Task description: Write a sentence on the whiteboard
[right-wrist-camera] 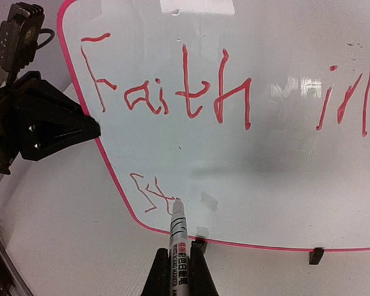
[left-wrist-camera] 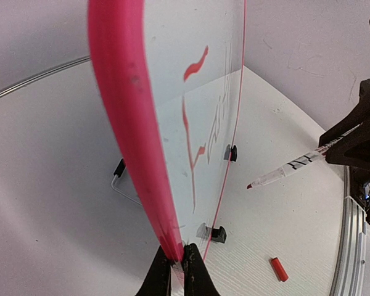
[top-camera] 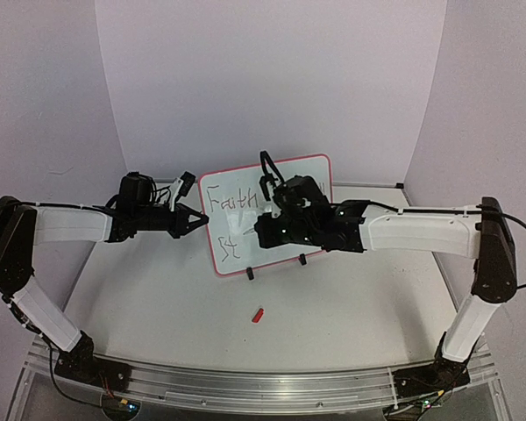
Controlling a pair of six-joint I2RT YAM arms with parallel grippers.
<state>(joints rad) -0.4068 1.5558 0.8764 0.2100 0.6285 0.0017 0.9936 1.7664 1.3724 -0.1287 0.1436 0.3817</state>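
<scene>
The whiteboard (top-camera: 245, 189) stands tilted on two small black feet at the middle of the table, with a red-pink rim (left-wrist-camera: 126, 123). Red handwriting reads "Faith in" (right-wrist-camera: 172, 92) on the upper line and "St" (right-wrist-camera: 149, 194) at the lower left; that is all of the sentence that shows. My left gripper (left-wrist-camera: 179, 262) is shut on the board's left edge. My right gripper (right-wrist-camera: 179, 262) is shut on a white marker (right-wrist-camera: 177, 228), whose tip is held off the board, in front of it. In the left wrist view the marker (left-wrist-camera: 290, 168) shows with its tip close to the board.
A small red marker cap (top-camera: 259, 314) lies on the table in front of the board and shows as the cap (left-wrist-camera: 279, 269) in the left wrist view. A wire stand (left-wrist-camera: 120, 182) props the board from behind. White walls enclose the back and sides.
</scene>
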